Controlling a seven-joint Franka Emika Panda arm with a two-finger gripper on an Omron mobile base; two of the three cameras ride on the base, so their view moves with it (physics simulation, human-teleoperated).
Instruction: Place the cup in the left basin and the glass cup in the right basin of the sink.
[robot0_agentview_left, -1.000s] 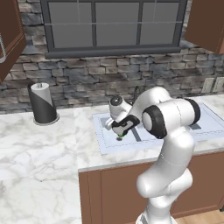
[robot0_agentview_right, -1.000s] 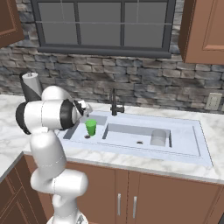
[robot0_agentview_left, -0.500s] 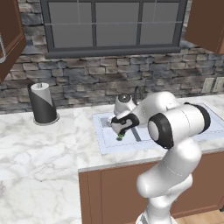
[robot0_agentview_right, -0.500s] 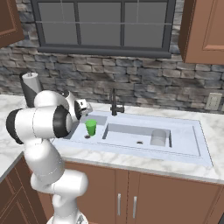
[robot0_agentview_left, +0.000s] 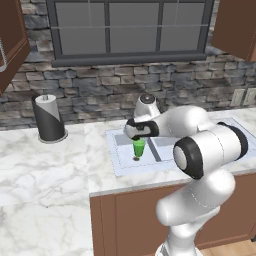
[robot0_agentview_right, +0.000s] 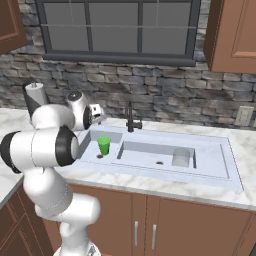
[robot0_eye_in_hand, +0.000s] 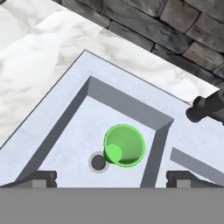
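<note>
End effector (robot0_eye_in_hand: 111, 178) hangs above the left basin (robot0_eye_in_hand: 65, 144), jaws spread wide, grasping nothing. Cup (robot0_eye_in_hand: 124, 145) stands upright on the basin floor at centre frame in the hand view, just beside the drain hole (robot0_eye_in_hand: 98, 162). Glass cup (robot0_agentview_right: 182, 157) sits in the right basin (robot0_agentview_right: 150, 155), centre-right in the right base view.

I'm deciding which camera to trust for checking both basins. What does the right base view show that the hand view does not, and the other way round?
Right base view alone: the glass cup standing in the right basin, the whole sink, and the paper towel roll on the counter. Hand view alone: a look straight down into the green cup, beside the drain hole, with the open gripper above it, touching nothing. Both: the green cup upright in the left basin, and the dark tap.
</note>
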